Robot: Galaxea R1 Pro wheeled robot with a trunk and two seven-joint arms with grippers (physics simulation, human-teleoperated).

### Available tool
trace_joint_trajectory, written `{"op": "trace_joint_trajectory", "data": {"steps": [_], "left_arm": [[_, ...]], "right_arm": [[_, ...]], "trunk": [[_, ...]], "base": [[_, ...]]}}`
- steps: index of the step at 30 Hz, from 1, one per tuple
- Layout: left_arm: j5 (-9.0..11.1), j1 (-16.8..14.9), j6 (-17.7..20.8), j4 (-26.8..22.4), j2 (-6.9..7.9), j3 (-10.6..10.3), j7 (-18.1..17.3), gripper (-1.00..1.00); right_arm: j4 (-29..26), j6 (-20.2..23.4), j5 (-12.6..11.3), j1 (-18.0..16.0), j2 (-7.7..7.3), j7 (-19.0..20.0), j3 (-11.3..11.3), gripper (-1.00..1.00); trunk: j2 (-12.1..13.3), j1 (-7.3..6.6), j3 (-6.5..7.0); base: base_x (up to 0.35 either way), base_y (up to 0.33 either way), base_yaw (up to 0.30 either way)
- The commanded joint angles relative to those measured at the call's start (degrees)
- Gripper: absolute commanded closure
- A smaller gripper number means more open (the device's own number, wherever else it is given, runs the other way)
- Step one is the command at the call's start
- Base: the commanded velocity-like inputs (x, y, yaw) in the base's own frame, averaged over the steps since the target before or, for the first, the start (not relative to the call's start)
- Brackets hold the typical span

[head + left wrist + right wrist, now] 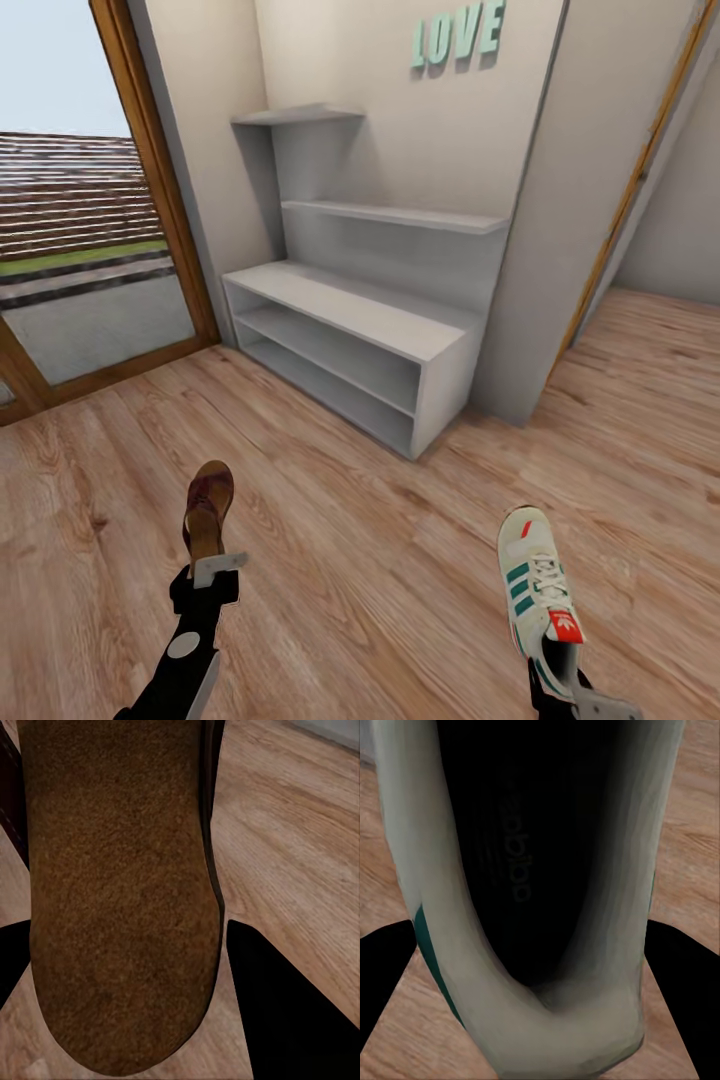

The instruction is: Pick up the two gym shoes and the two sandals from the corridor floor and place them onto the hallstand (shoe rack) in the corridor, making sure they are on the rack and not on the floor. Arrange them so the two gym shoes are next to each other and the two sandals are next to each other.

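Head view: one sandal (207, 510) and one gym shoe (538, 583) are held up over the corridor floor (370, 560), both short of the hallstand (350, 330).
Sandal: near left, dark reddish-brown, toe pointing away toward the rack, heel end at the left gripper (213, 568).
Left wrist view: the tan footbed of the sandal (120, 892) runs between two dark fingers (289, 1012), with wood planks beyond.
Left jaws: clenched on the heel end of the sandal.
Gym shoe: near right, white with green side stripes and a red tongue label, toe pointing away, heel at the right gripper (572, 690).
Right wrist view: the dark opening and white heel rim of the gym shoe (532, 892) lie between two dark fingers (682, 982).
Right jaws: grasping the gym shoe at its heel.
Hallstand: far centre, light grey, against the wall.
Surroundings: teal LOVE letters (457, 36) on the wall above; a wood-framed glass door (90, 200) far left; a doorway opening (660, 200) far right.
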Motion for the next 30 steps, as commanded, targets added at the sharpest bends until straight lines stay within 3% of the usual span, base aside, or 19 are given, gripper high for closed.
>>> {"op": "trace_joint_trajectory", "data": {"steps": [1, 30], "left_arm": [[-0.56, -0.04, -0.03, 0.03, -0.06, 0.08, 0.07, 1.0], [-0.56, 0.65, -0.03, -0.01, -0.07, 0.05, 0.03, 1.0]], "right_arm": [[0.17, -0.86, 0.07, -0.03, 0.03, 0.04, -0.1, 1.0], [1.79, -1.57, 0.02, -0.03, -0.01, 0.03, -0.34, 1.0]], "trunk": [[-0.02, 0.01, -0.04], [-0.02, 0.01, -0.04]], "base": [[0.237, 0.269, 0.0], [0.237, 0.269, 0.0]]}}
